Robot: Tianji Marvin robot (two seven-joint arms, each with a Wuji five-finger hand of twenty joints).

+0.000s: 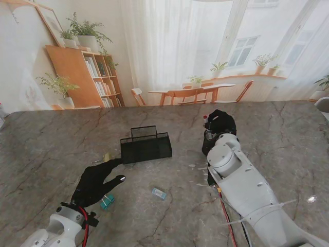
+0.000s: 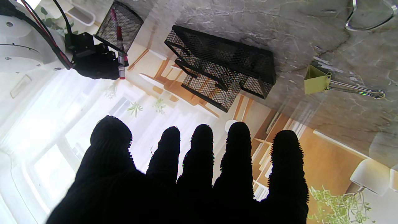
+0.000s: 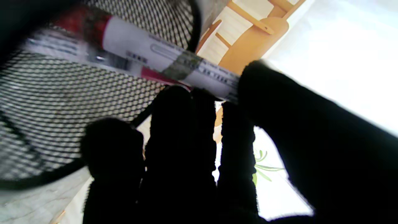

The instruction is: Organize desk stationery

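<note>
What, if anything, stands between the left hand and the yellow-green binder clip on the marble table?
Nothing visible does. The left hand is open over bare marble table, and the yellow-green binder clip lies just past its fingertips, beside the black mesh organizer tray.

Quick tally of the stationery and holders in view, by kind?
Black mesh holders: 2, rectangular tray and round cup
Binder clips: 2, yellow-green and teal
Pens: 2, white-and-red and white-and-pink
Small pale-blue eraser-like block: 1
Total: 7
</note>
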